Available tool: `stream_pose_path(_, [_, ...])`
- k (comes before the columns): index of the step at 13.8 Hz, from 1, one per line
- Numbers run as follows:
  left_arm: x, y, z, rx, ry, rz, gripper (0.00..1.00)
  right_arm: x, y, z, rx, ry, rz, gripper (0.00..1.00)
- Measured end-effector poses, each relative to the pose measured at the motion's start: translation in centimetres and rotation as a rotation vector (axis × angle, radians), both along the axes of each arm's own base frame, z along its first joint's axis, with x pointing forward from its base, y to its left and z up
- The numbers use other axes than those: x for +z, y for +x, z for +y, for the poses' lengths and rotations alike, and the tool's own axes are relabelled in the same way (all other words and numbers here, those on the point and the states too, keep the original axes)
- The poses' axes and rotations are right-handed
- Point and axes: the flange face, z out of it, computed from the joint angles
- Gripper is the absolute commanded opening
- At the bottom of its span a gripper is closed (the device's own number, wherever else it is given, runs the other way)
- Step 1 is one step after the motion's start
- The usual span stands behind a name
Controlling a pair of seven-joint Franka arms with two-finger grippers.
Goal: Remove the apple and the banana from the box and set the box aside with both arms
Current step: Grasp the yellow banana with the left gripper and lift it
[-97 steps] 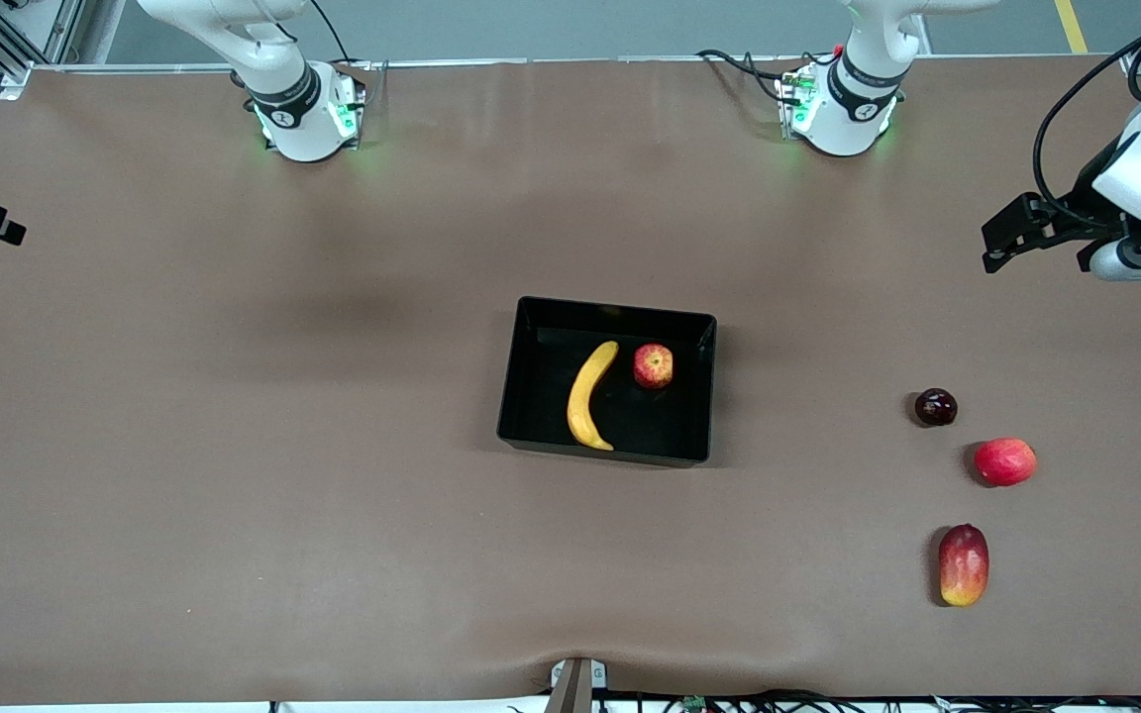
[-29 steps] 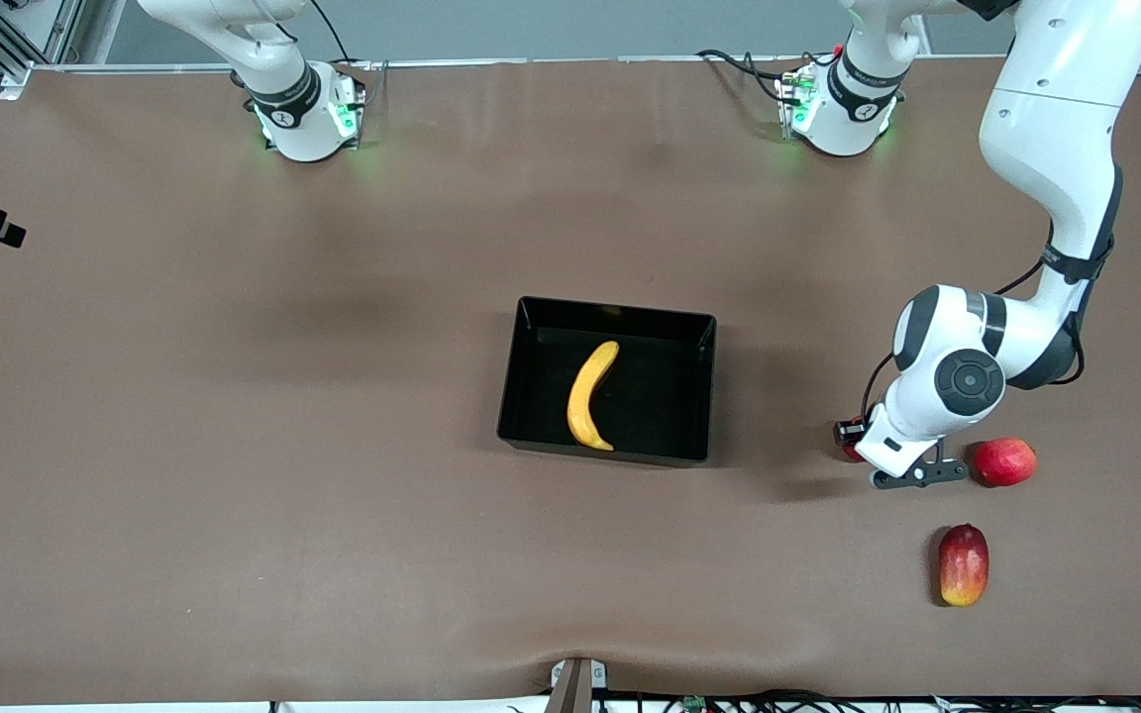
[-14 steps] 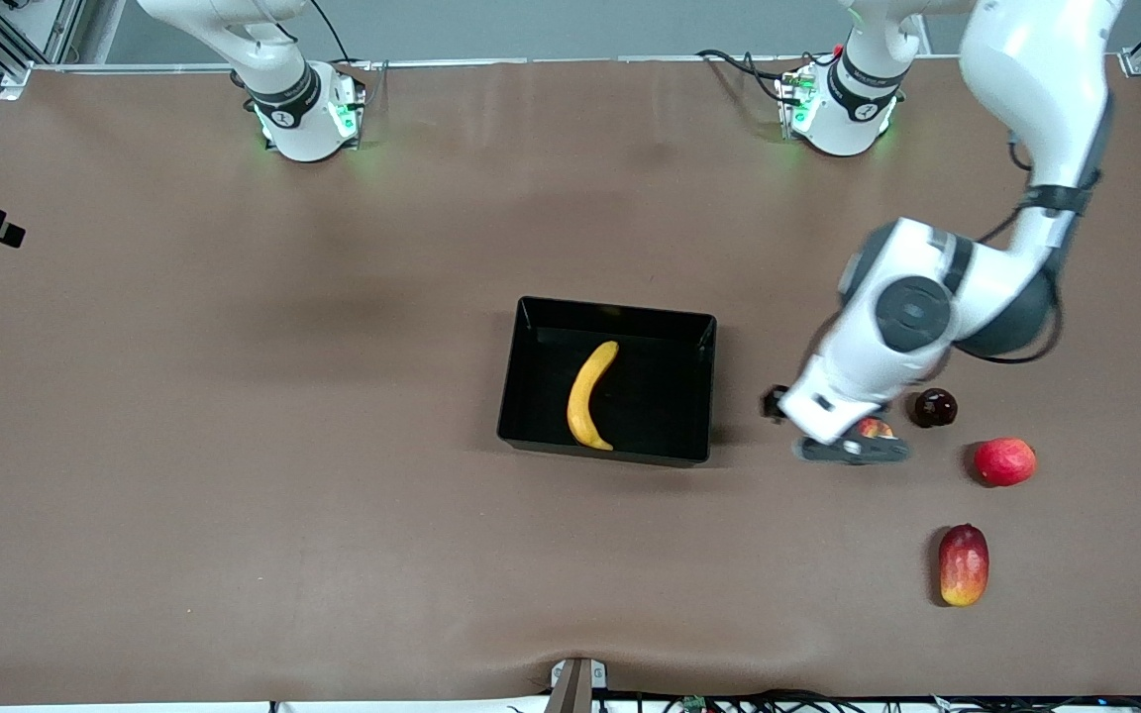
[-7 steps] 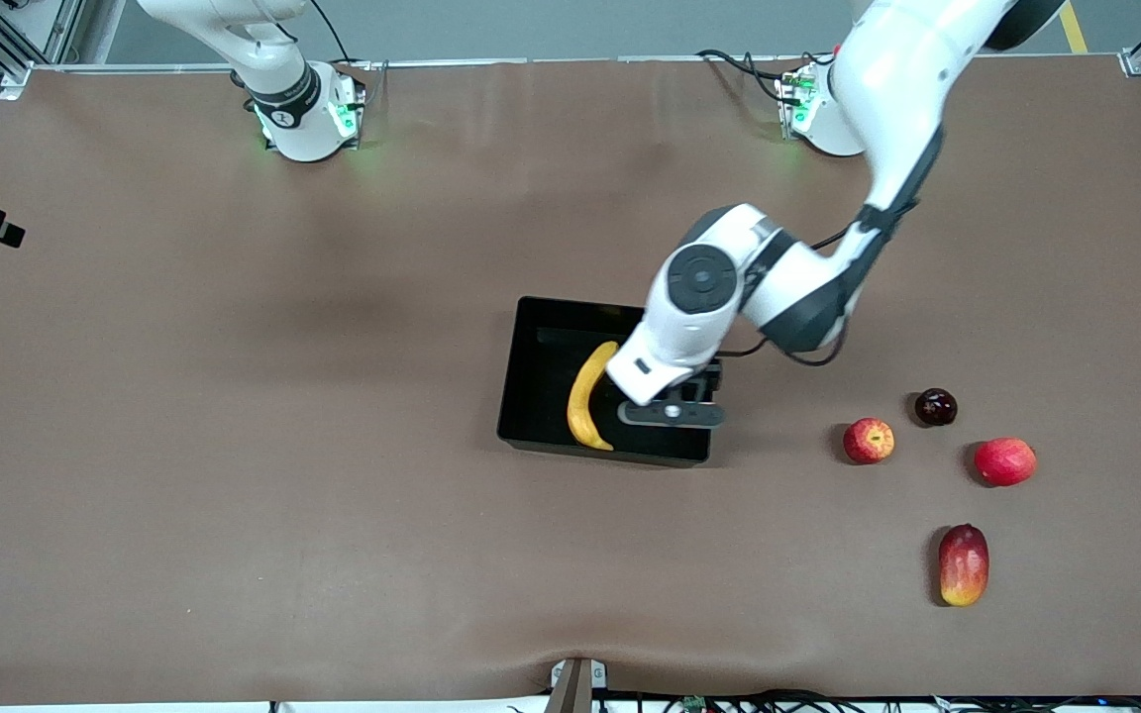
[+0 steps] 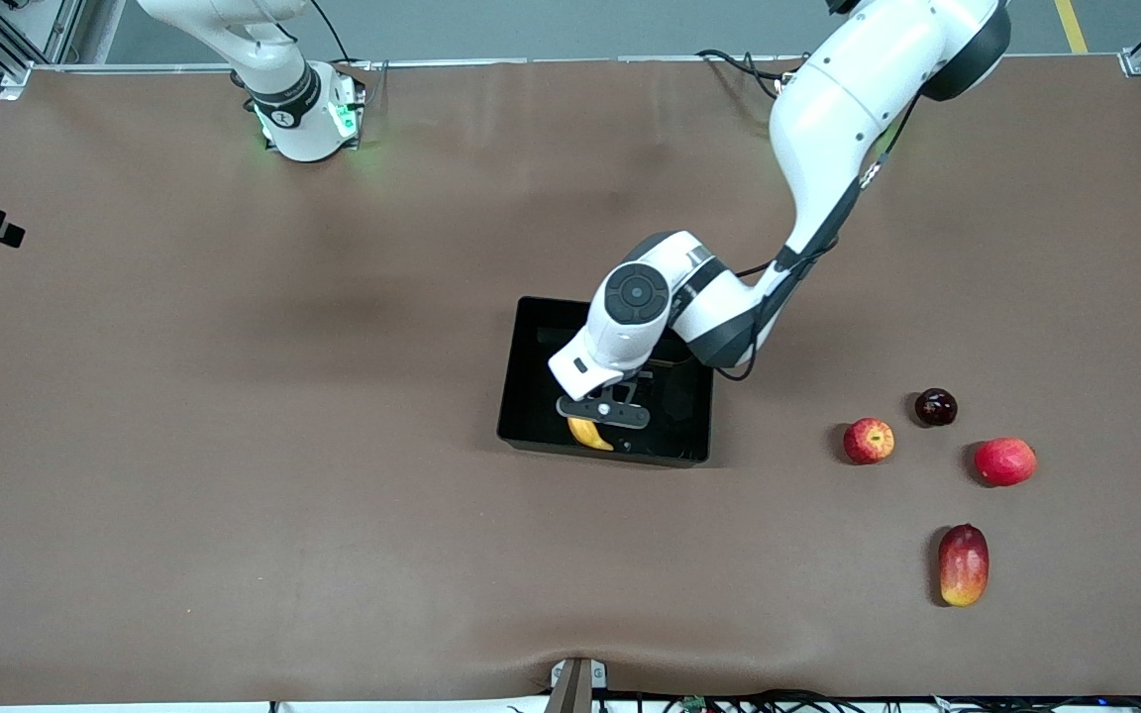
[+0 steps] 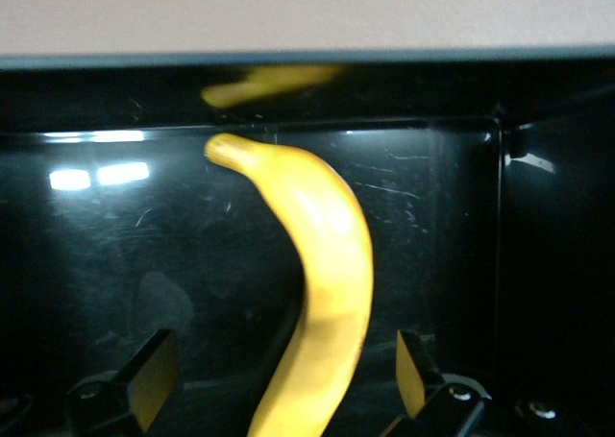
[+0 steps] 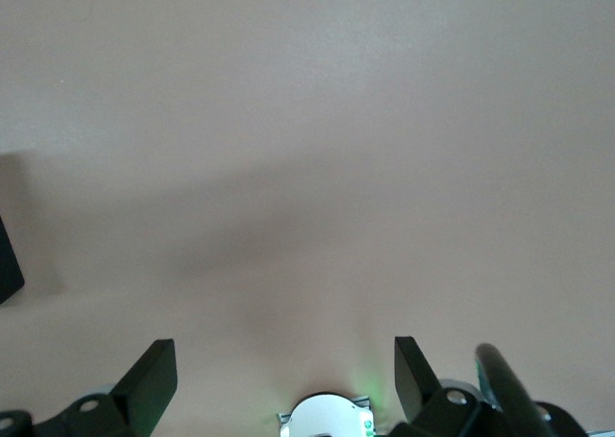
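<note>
The black box (image 5: 523, 376) sits mid-table with the yellow banana (image 5: 585, 433) in it, mostly hidden under my left hand. My left gripper (image 5: 602, 411) is open above the banana, coming down with one finger lined up on each side of it, not touching it; the box floor (image 6: 96, 264) shows around it. The small red apple with yellow streaks (image 5: 869, 441) lies on the table outside the box, toward the left arm's end. My right gripper (image 7: 283, 360) is open and empty over bare table near its own base; its fingers show at the left edge of the front view.
Three other fruits lie near the apple toward the left arm's end: a dark round one (image 5: 935, 407), a red one (image 5: 1004, 461) and a red-yellow mango (image 5: 964, 564). The right arm's base (image 5: 303, 109) stands at the table's back edge.
The apple went from the box to the table. My left arm let it go, swung over to the box, and has come down over the banana. The right arm has not moved.
</note>
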Motion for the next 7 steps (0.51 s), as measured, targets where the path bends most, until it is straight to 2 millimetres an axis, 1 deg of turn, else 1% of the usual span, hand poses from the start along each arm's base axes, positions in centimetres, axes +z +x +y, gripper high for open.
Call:
stream_pose_path(1, [-0.8,-0.3,-0.4,-0.008,0.001,-0.005,1.0,0.0,0.0,0.0,0.0,0.0,0.0,1.0])
stream_pose_path(2, [-1.6,-0.6,-0.8,-0.014,0.003,-0.013,0.89,0.0,0.0,0.0,0.0,0.0,0.0,1.0])
stream_pose_path(4, [-3.3,-1.1,-1.2,-0.022,0.011,-0.014,0.59,0.0,0.0,0.0,0.0,0.0,0.0,1.0])
stream_pose_path(6, [-4.4,-1.3,-1.4,-0.024,0.002,-0.015,0.01,0.0,0.0,0.0,0.0,0.0,0.0,1.0])
stream_pose_path(7, [-4.6,-1.3,-1.4,-0.025,0.001,-0.016,0.0,0.0,0.0,0.0,0.0,0.0,0.0,1.0])
